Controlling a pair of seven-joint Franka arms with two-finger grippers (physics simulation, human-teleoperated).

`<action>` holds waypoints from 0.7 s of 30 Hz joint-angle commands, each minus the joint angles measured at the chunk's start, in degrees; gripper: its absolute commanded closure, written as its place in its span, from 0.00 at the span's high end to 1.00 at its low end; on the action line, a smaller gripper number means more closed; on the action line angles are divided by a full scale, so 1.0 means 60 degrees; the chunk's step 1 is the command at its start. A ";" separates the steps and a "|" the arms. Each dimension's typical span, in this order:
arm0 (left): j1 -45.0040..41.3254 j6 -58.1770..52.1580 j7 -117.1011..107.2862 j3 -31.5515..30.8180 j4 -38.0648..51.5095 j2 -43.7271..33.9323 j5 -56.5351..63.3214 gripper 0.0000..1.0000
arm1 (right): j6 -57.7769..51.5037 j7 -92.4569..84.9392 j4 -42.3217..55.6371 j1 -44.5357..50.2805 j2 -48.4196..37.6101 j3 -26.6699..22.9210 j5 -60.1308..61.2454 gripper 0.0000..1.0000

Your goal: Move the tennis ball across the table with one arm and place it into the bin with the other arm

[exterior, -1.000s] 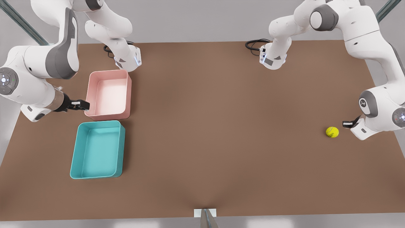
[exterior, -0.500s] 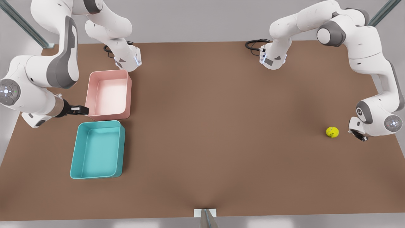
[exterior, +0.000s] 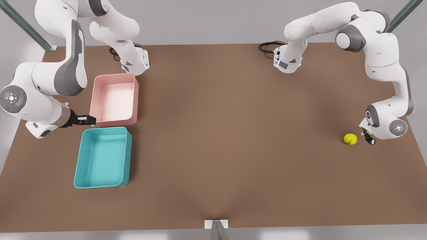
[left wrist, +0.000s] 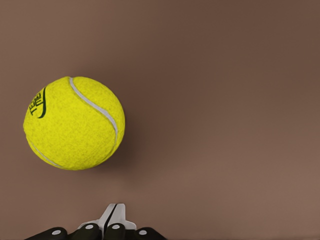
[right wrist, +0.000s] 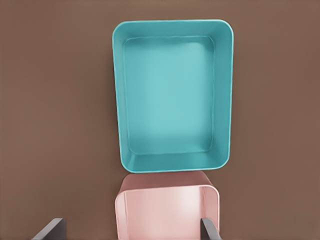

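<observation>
The tennis ball (exterior: 350, 139) rests on the brown table (exterior: 233, 133) near the front view's right edge; the left wrist view has the ball (left wrist: 74, 122) close up. Just to the ball's right, my left gripper (exterior: 367, 137) points down, low over the table and apart from the ball. Its fingers (left wrist: 112, 220) are shut and hold nothing. At the front view's left, my right gripper (exterior: 88, 120) hovers by the near corner of the pink bin (exterior: 136, 100), above the teal bin (exterior: 129, 156). It is open (right wrist: 130, 227) with nothing between its fingers.
The teal bin (right wrist: 223, 95) and the pink bin (right wrist: 167, 192) stand end to end, both with nothing in them. The two arm bases (exterior: 135, 61) (exterior: 287, 60) stand at the table's far edge, each with a black cable. A wide stretch of bare table separates ball and bins.
The left arm swung its wrist over and lowered the gripper beside the ball. The right gripper slid a little toward the teal bin. The ball has not moved.
</observation>
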 commanded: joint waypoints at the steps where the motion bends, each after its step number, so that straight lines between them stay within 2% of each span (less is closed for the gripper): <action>1: 0.0014 0.0238 0.1579 0.0001 -0.0009 0.0021 -0.0012 0.21 | 0.0139 -0.0017 0.0074 -0.0013 0.0018 -0.0003 0.0001 1.00; 4: -0.0001 0.0326 0.1579 0.0001 -0.0009 0.0094 -0.0231 0.21 | 0.0344 -0.0017 0.0074 -0.0013 0.0150 -0.0003 0.0001 1.00; 8: 0.0014 0.1308 0.1549 0.0001 -0.0009 0.0285 -0.0261 0.21 | 0.0534 -0.0017 0.0074 -0.0043 0.0282 -0.0017 0.0001 1.00; 21: 0.0058 0.1220 0.1491 0.0001 -0.0316 0.0182 -0.0773 0.21 | 0.0578 -0.0017 0.0074 -0.0028 0.0355 -0.0017 0.0001 1.00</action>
